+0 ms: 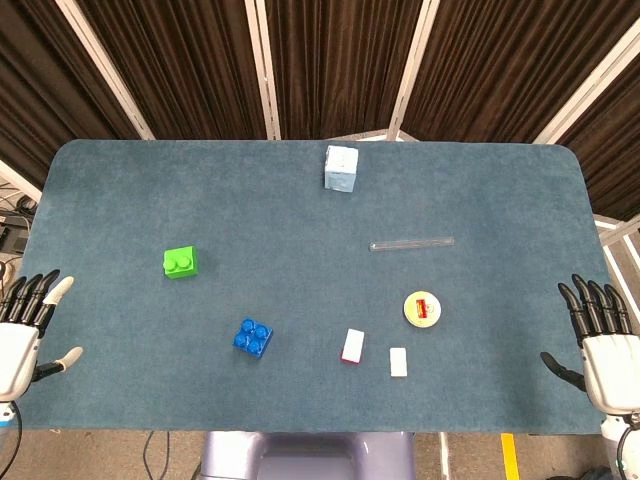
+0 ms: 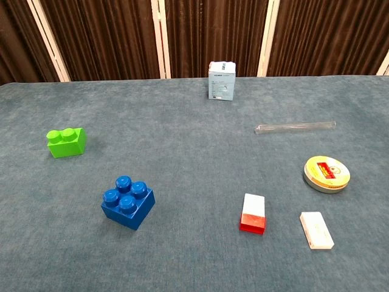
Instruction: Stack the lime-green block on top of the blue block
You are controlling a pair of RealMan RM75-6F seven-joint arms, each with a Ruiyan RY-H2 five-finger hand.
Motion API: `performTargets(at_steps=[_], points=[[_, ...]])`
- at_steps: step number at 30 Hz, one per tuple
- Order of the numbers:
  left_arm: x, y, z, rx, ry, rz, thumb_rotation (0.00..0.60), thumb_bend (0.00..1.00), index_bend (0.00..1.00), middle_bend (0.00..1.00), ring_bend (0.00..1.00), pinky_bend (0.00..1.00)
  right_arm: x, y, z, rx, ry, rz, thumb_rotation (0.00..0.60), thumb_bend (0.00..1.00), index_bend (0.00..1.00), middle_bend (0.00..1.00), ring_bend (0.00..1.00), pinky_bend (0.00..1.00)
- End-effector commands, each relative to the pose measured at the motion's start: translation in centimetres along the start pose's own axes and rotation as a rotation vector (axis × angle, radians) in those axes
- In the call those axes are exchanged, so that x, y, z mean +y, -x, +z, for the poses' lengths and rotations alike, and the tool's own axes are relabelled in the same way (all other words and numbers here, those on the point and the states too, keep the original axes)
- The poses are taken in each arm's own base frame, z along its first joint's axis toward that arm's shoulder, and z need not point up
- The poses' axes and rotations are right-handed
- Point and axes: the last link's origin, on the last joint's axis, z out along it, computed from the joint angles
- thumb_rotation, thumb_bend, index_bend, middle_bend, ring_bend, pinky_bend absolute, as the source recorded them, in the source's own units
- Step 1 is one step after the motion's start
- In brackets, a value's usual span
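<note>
Closest to the robot, at the two near corners of the blue-gray table (image 1: 300, 200), are its two hands. Its left hand (image 1: 25, 335) hovers above the left edge with its fingers spread and nothing in them, and its right hand (image 1: 600, 340) hovers above the right edge the same way, fingers apart and holding nothing. Next comes a small white block (image 2: 316, 230) lying flat, and just beside it a white block with a red end (image 2: 253, 213). To the left of those stands the blue block (image 2: 127, 202), with round bumps on top and nothing sitting on it. A bit farther back on the right is a round yellow tin (image 2: 327, 173), lying flat with its lid on, so what is inside cannot be seen. Farther back on the left sits the lime-green block (image 2: 67, 142), well apart from the blue block and flat on the table. Past the tin lies a clear thin tube (image 2: 295, 126) on its side. Farthest away, near the back edge, stands a small pale box (image 2: 221, 80), upright and closed.
</note>
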Motion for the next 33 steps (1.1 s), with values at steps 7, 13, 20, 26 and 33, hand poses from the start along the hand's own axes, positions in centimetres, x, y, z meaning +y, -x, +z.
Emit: performTargets(at_steps=[7, 13, 20, 26, 33], points=[[-0.1, 0.1, 0.1, -0.019, -0.005, -0.004, 0.600, 0.00, 0.00, 0.00, 0.00, 0.00, -0.1, 0.1, 0.1, -0.019, 0.002, 0.003, 0.600, 0.00, 0.01, 0.00, 0.00, 0.00], [0.2, 0.4, 3.7, -0.069, -0.003, -0.027, 0.600, 0.00, 0.00, 0.00, 0.00, 0.00, -0.2, 0.3, 0.3, -0.030, -0.001, 0.000, 0.600, 0.00, 0.01, 0.00, 0.00, 0.00], [0.6, 2.6, 11.9, -0.197, -0.049, -0.017, 0.600, 0.00, 0.00, 0.00, 0.00, 0.00, -0.3, 1.0, 1.0, -0.050, 0.016, -0.027, 0.600, 0.00, 0.01, 0.00, 0.00, 0.00], [0.7, 5.3, 16.3, -0.294, -0.081, 0.014, 0.600, 0.00, 0.00, 0.00, 0.00, 0.00, -0.4, 1.7, 1.4, -0.063, 0.032, -0.056, 0.600, 0.00, 0.01, 0.00, 0.00, 0.00], [1.7, 8.6, 18.9, -0.382, -0.084, 0.040, 0.600, 0.00, 0.03, 0.05, 0.06, 0.06, -0.4, 2.5, 1.6, -0.090, 0.042, -0.080, 0.600, 0.00, 0.01, 0.00, 0.00, 0.00]])
